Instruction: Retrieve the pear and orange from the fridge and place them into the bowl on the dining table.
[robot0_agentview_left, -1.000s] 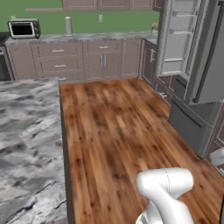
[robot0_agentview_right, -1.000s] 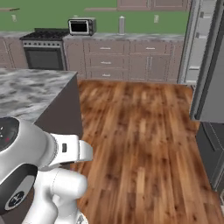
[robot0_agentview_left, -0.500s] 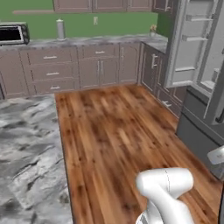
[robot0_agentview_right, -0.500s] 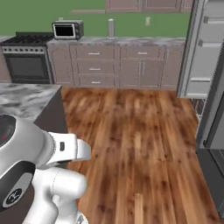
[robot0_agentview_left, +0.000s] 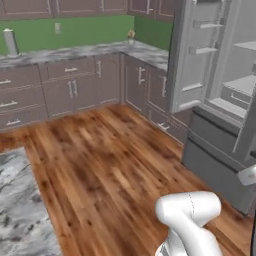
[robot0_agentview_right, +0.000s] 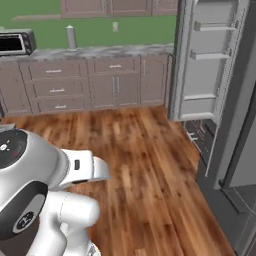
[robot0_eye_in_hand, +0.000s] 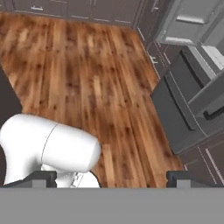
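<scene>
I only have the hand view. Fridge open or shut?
Observer: Open. In the left base view the fridge has a door swung out, white shelves inside.
Operator: Anything on the back counter?
Observer: A toaster oven at the left end, in the right base view.
Operator: Dining table near?
Observer: Its marbled top is at lower left of the left base view.
Operator: Gripper?
Observer: Gripper open, nothing between the tips.
</scene>
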